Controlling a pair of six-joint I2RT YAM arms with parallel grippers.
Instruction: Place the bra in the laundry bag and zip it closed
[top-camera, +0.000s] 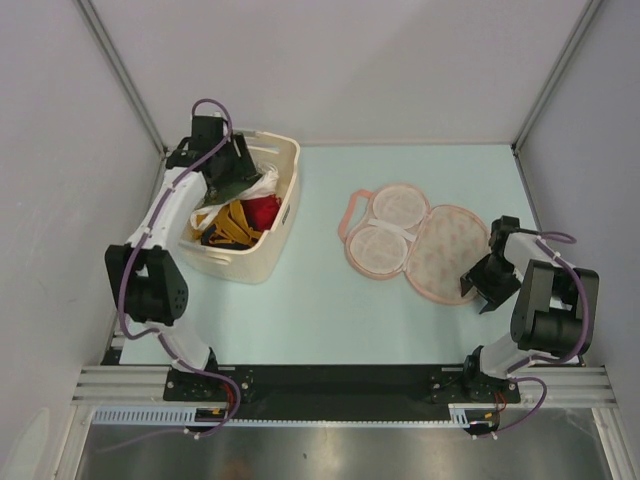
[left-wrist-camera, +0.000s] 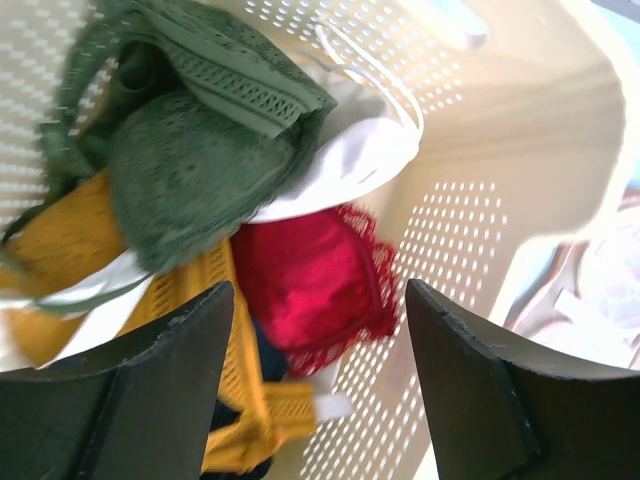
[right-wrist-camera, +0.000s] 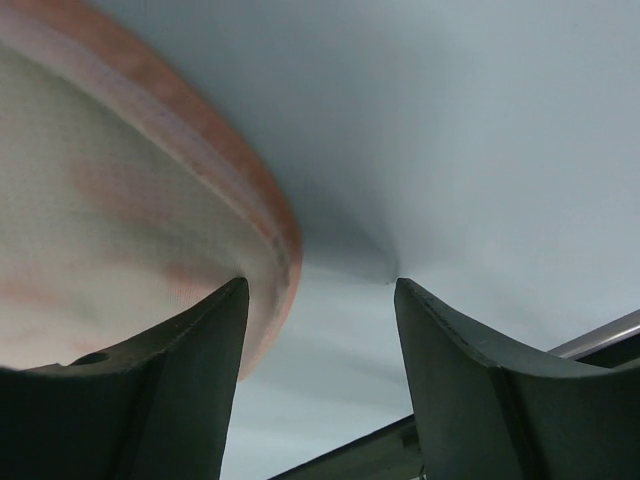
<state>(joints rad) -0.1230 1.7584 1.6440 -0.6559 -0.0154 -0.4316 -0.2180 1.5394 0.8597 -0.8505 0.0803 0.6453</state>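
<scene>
The deep red lacy bra (top-camera: 264, 210) (left-wrist-camera: 315, 275) lies in the cream basket, partly under white and green clothes. My left gripper (top-camera: 232, 172) (left-wrist-camera: 320, 288) hangs open just above the pile, and the bra shows between its two fingers without touching them. The laundry bag (top-camera: 410, 242), pale pink mesh with a pink zip edge, lies unzipped and spread flat on the table. My right gripper (top-camera: 478, 290) (right-wrist-camera: 320, 283) sits low at the bag's right rim (right-wrist-camera: 200, 150), open; its left finger (right-wrist-camera: 190, 360) rests over the mesh edge and its right finger is on bare table.
The cream perforated basket (top-camera: 283, 222) (left-wrist-camera: 500, 130) stands at the left and holds green (left-wrist-camera: 190, 170), yellow (left-wrist-camera: 60, 250) and white (left-wrist-camera: 350, 160) clothes. Grey walls enclose the pale blue table (top-camera: 330, 320) on three sides. A metal rail runs along the near edge.
</scene>
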